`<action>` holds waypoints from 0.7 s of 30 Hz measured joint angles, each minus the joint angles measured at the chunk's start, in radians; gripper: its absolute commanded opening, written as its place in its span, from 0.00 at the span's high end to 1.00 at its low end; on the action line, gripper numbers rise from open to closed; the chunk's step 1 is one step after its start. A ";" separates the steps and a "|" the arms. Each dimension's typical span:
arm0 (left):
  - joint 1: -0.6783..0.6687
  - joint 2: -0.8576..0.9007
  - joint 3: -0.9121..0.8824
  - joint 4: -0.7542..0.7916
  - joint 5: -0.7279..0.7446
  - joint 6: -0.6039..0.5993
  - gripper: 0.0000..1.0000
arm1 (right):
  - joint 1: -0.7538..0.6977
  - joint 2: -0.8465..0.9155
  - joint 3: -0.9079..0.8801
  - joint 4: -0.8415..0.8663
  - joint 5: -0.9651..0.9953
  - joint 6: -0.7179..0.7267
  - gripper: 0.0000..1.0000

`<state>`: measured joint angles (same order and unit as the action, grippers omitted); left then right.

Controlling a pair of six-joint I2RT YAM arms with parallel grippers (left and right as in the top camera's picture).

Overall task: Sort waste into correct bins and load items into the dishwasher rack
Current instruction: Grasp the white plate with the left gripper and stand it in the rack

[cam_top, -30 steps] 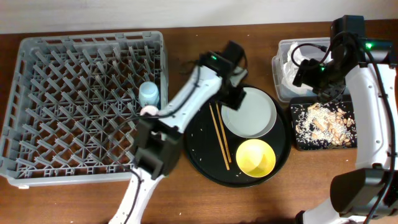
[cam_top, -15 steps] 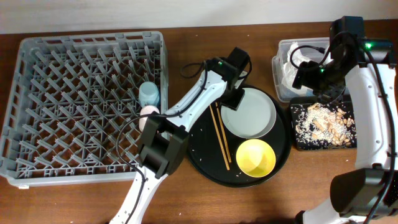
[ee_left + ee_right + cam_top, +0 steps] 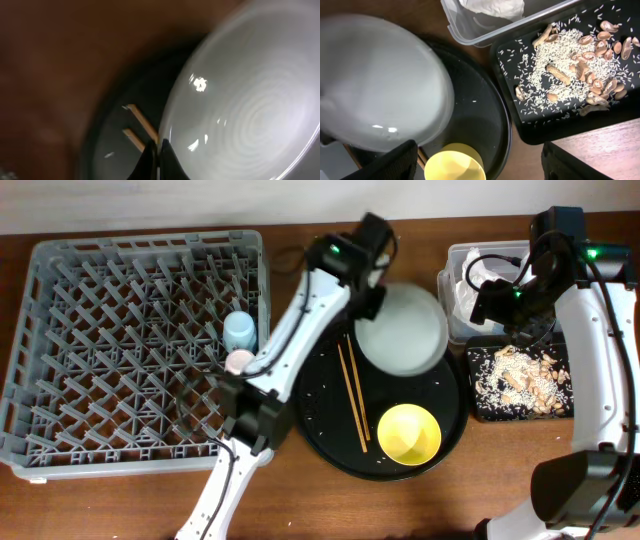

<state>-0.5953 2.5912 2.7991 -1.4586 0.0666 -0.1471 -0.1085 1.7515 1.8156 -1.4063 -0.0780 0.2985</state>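
My left gripper [image 3: 370, 302] [image 3: 157, 150] is shut on the left rim of the pale plate [image 3: 403, 330] [image 3: 250, 110], which is raised and tilted over the back of the round black tray. The chopsticks [image 3: 352, 395] [image 3: 140, 125] and the yellow bowl [image 3: 410, 432] [image 3: 455, 162] lie on that tray. The blue cup [image 3: 240, 332] and the pink cup [image 3: 238, 361] stand in the grey dishwasher rack [image 3: 130, 340]. My right gripper [image 3: 497, 305] [image 3: 480, 164] hangs open and empty between the clear tub [image 3: 460, 315] and the tray of scraps. The plate [image 3: 375, 90] shows at left in the right wrist view.
The napkin [image 3: 478, 270] [image 3: 492, 7] lies in the clear tub [image 3: 470, 27]. Rice and brown scraps [image 3: 515, 375] [image 3: 565, 70] cover the shallow black tray [image 3: 480, 408] [image 3: 535, 130]. The round black tray [image 3: 325, 430] [image 3: 480, 110] [image 3: 115, 130] carries loose crumbs.
My left gripper has shut on the plate's rim and lifted it up and toward the back of the table. The right arm has not moved.
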 measured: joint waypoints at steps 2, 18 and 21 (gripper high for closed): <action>0.058 0.005 0.260 -0.156 -0.132 0.000 1.00 | 0.000 0.001 0.000 0.000 0.000 -0.001 0.20; 0.347 -0.061 0.229 0.058 -1.013 0.431 1.00 | 0.000 0.002 0.000 -0.003 0.000 -0.007 0.19; 0.347 -0.065 0.077 0.032 -1.007 0.416 1.00 | 0.000 0.002 0.000 -0.003 0.001 -0.008 0.19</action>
<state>-0.2481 2.5259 2.8765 -1.4265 -0.9405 0.2687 -0.1085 1.7535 1.8153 -1.4097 -0.0772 0.2909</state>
